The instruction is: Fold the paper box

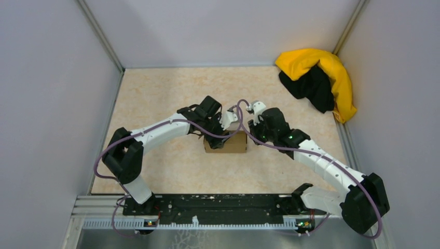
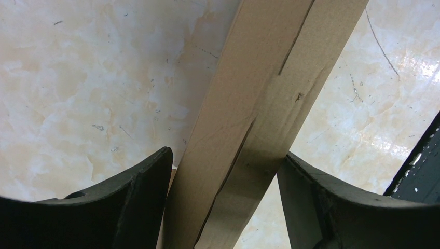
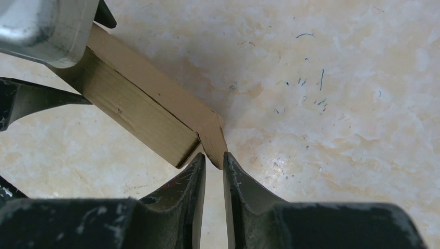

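Observation:
The paper box (image 1: 228, 144) is a small brown cardboard box on the table's middle, between both arms. In the left wrist view my left gripper (image 2: 227, 153) straddles a long narrow side of the box (image 2: 259, 93), and both fingers touch its edges. My left gripper (image 1: 223, 134) comes onto the box from the left, my right gripper (image 1: 248, 129) from the right. In the right wrist view the box (image 3: 135, 104) ends in a bent corner flap (image 3: 212, 137). My right gripper (image 3: 214, 158) is nearly shut, with that flap's tip between its fingertips.
A yellow-and-black cloth heap (image 1: 317, 78) lies in the far right corner. Grey walls (image 1: 57, 88) enclose the table on three sides. The black mounting rail (image 1: 207, 203) runs along the near edge. The left gripper's metal body (image 3: 46, 26) sits close above the box.

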Robot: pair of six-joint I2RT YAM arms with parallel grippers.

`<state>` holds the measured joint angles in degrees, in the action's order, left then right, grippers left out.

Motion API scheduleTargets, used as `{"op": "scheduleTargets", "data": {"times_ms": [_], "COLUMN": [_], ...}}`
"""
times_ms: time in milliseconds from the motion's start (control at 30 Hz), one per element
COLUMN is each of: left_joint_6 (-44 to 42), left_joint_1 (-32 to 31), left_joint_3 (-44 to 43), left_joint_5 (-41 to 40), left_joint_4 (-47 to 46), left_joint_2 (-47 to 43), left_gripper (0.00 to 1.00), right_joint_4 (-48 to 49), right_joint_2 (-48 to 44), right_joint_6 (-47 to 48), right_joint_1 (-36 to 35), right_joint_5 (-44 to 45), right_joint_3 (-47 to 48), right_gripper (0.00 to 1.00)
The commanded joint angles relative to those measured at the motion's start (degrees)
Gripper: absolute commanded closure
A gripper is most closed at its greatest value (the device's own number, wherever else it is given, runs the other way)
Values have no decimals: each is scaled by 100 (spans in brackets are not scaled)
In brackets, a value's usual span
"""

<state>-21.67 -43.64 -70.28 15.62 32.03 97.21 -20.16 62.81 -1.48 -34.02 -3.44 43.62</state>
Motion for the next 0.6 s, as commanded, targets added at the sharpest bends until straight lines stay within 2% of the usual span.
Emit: {"op": "scheduleTargets", "data": {"times_ms": [0,300,567], "left_joint_6": [90,133,202], "left_joint_1": [-66,-118,-149], "left_joint_3": [-85,-186,-195], "left_joint_5": [42,-41,-134], "left_joint_4": [150,250,260], "left_joint_2": [25,97,112], "left_gripper": [22,20,21], "right_joint_4": [292,329,347], "right_joint_2": [41,134,241], "right_joint_6": [101,119,117], "right_joint_1": [-70,-70,-70], "right_joint_5": [65,54,10], "right_joint_3": [339,403,433], "right_gripper": [80,81,91]}}
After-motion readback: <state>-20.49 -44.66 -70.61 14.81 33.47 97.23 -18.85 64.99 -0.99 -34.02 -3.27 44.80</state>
